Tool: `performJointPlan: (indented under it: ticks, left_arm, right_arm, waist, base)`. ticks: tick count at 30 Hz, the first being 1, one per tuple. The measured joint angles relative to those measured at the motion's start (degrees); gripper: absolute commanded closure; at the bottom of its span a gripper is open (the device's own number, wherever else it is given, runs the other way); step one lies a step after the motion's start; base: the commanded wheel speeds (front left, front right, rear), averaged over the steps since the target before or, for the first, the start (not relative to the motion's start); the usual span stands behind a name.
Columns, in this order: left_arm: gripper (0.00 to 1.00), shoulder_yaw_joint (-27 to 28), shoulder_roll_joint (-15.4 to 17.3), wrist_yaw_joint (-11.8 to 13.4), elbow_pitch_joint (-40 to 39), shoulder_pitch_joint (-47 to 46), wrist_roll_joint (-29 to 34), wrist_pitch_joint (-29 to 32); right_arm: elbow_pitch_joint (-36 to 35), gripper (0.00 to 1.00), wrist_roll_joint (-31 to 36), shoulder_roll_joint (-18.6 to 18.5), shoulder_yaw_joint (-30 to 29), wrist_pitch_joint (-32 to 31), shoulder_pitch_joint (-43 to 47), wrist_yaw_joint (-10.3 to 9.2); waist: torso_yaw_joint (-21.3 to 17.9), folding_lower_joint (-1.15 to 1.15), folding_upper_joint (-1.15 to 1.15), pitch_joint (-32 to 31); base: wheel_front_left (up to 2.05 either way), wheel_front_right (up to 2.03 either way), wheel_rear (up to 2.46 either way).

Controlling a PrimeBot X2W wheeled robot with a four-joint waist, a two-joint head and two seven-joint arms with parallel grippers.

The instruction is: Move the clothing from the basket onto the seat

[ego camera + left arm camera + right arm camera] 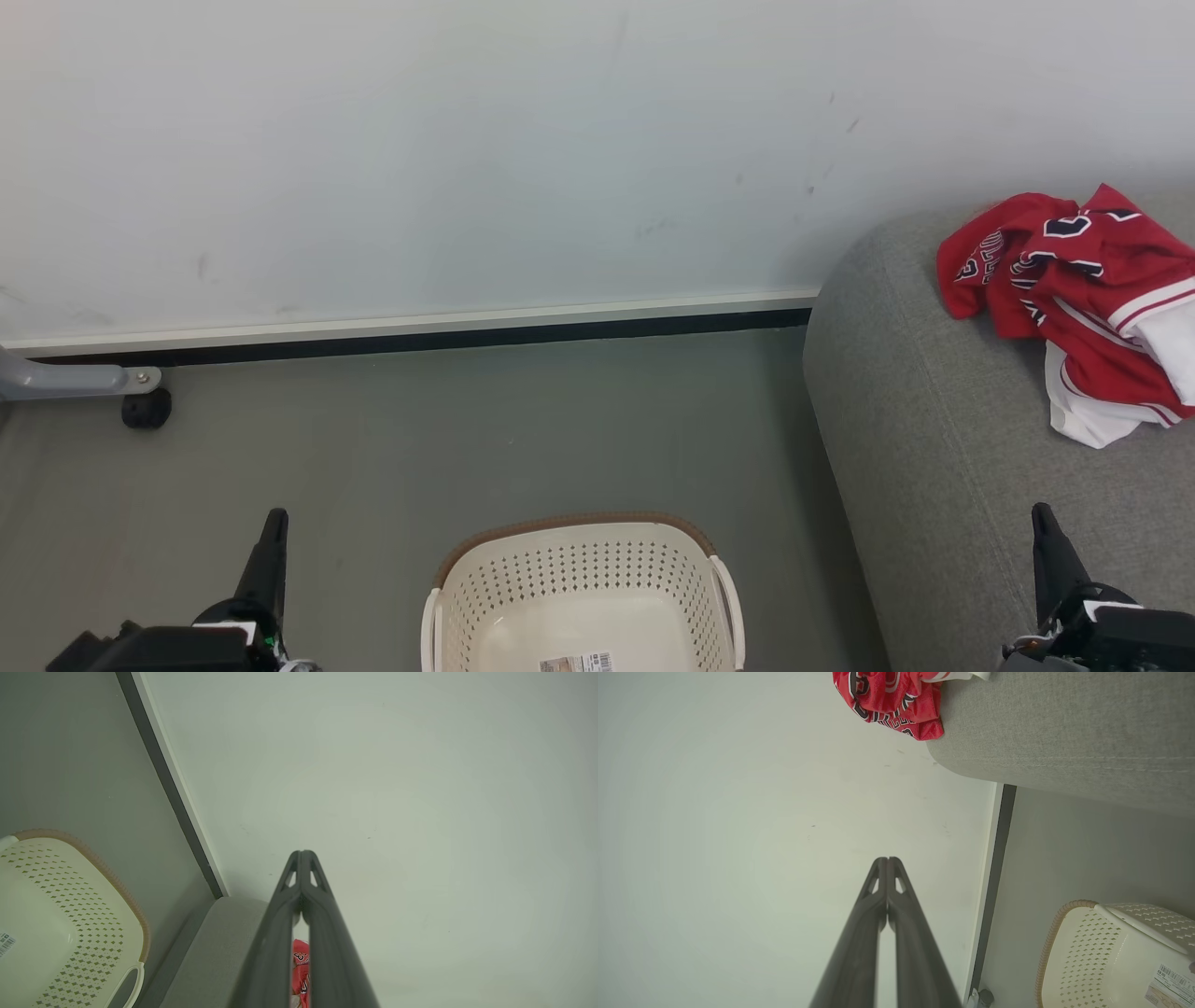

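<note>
**Head view.**
- Clothing [1074, 280]: red heap with white trim, lying on the seat [934, 448] at its far end, close to the wall.
- Basket [579, 520]: on the floor between the arms. Its visible bottom is bare apart from a label. The near part is cut off by the frame, so a leftover piece there cannot be ruled out.
- Left gripper [274, 523]: fingers pressed together, holding nothing, beside the basket.
- Right gripper [1044, 523]: likewise closed and empty, over the seat's near part.

**Left wrist view.**
- Left gripper [302, 855]: tips meet.
- A strip of red cloth [300, 961] shows between the fingers, well beyond them, on the grey seat [219, 947].

**Right wrist view.**
- Right gripper [887, 861]: tips meet.
- One fold of the clothing [892, 704] hangs past the seat's rounded edge [1064, 732] toward the wall.

**Risk.**
- The overhanging fold may drag the loose heap off the rounded edge and down behind the seat.
- A nudge from either arm would make that slide likelier.
</note>
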State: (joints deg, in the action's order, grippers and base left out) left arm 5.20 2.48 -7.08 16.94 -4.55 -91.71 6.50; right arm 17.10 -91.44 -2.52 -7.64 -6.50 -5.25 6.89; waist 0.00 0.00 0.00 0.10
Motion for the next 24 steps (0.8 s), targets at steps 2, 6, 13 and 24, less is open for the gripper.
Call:
performJointPlan:
  ticks: [2,6,13,24]
  left_arm:
    - [1.0,0.0,0.0,0.0,0.0,0.0,0.0,0.0]
    - [1.0,0.0,0.0,0.0,0.0,0.0,0.0,0.0]
    - [1.0,0.0,0.0,0.0,0.0,0.0,0.0,0.0]
    - [1.0,0.0,0.0,0.0,0.0,0.0,0.0,0.0]
  right_arm:
    - [0.0,1.0,0.0,0.0,0.0,0.0,0.0,0.0]
    - [0.0,1.0,0.0,0.0,0.0,0.0,0.0,0.0]
    - [0.0,1.0,0.0,0.0,0.0,0.0,0.0,0.0]
    - [0.0,1.0,0.0,0.0,0.0,0.0,0.0,0.0]
  waist:
    - [0.0,0.0,0.0,0.0]
    - [0.0,0.0,0.0,0.0]
    - [0.0,0.0,0.0,0.0]
    - [0.0,0.0,0.0,0.0]
  base:
    - [0.0,0.0,0.0]
    - [0.0,0.0,0.0]
    - [0.0,0.0,0.0]
    - [0.0,0.0,0.0]
